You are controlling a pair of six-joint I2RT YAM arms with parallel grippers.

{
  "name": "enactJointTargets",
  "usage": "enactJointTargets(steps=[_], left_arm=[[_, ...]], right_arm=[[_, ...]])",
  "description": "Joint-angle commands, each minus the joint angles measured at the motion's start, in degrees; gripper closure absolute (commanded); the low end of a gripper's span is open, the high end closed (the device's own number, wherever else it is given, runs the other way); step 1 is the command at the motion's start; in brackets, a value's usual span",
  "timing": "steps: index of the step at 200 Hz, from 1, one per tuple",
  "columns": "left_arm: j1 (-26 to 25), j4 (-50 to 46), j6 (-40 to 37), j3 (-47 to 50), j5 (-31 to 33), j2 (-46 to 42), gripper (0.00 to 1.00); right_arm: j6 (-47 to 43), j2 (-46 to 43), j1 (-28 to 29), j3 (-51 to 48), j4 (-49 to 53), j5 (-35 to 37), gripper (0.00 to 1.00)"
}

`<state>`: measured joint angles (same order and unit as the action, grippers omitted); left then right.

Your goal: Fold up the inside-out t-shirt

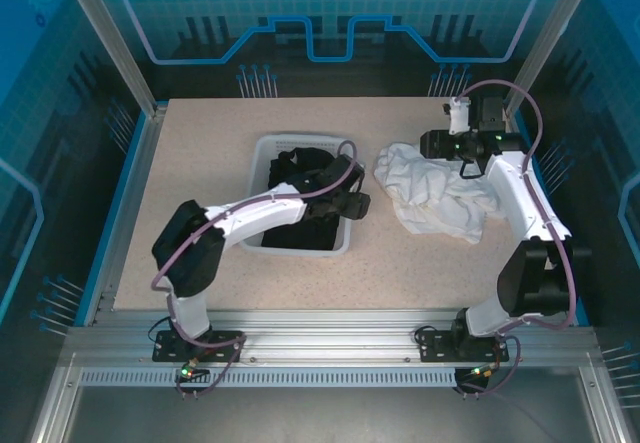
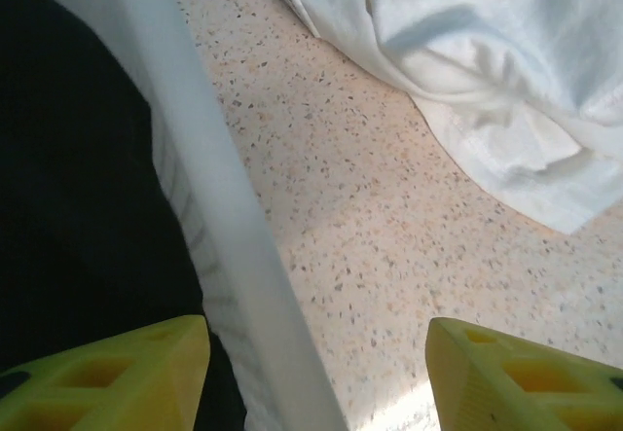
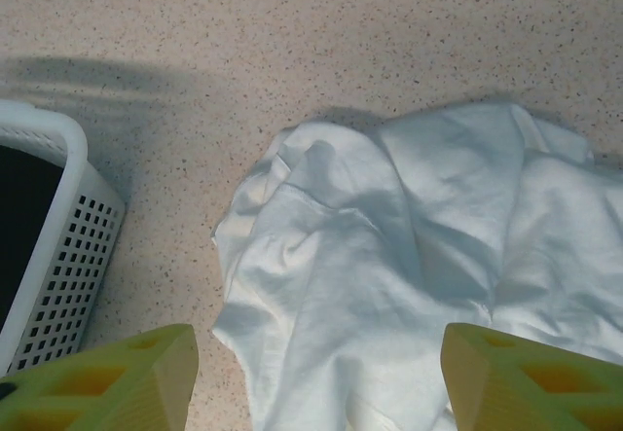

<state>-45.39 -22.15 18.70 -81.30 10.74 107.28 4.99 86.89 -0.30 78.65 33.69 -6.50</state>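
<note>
The inside-out t-shirt (image 1: pixel 437 199) lies crumpled and wrinkled in a white heap on the right half of the table. Its seams show in the right wrist view, t-shirt (image 3: pixel 409 256). My right gripper (image 1: pixel 468 169) hovers over the heap's far edge. In its own view the right gripper (image 3: pixel 316 384) is open, the yellow fingers wide apart with cloth below and nothing gripped. My left gripper (image 1: pixel 358 203) hangs over the basket's right rim. The left gripper (image 2: pixel 316 382) is open too, empty, with the t-shirt (image 2: pixel 487 61) ahead of it.
A white perforated basket (image 1: pixel 262 153) stands mid-table, with its rim (image 2: pixel 219 217) under the left fingers and its wall (image 3: pixel 68 256) left of the shirt. A black garment (image 1: pixel 305 168) fills it. Bare speckled tabletop (image 1: pixel 200 163) lies left and in front.
</note>
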Motion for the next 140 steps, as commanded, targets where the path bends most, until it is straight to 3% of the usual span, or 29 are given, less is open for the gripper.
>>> enactJointTargets(steps=[1,24,47,97,140], left_arm=[[0.11,-3.87,-4.15,-4.83,1.74,4.59,0.46],[0.91,-7.72,-6.80,-8.22,6.22,7.83,0.59],[4.42,-9.19,-9.41,-5.64,9.50,5.51,0.69],[16.82,-7.95,-16.96,1.80,14.07,-1.57,0.83],[28.24,-6.86,-24.27,-1.12,19.08,1.99,0.89]], right_arm=[[1.13,-2.80,0.57,-2.35,-4.77,-0.89,0.32],[2.43,-1.71,0.83,-3.66,-6.18,-3.69,0.32],[2.23,-0.61,2.19,-4.55,-6.53,-3.35,0.32],[1.70,0.60,5.56,-3.72,-6.20,-2.38,0.31],[0.64,0.45,6.90,-2.45,-3.95,-0.97,0.31]])
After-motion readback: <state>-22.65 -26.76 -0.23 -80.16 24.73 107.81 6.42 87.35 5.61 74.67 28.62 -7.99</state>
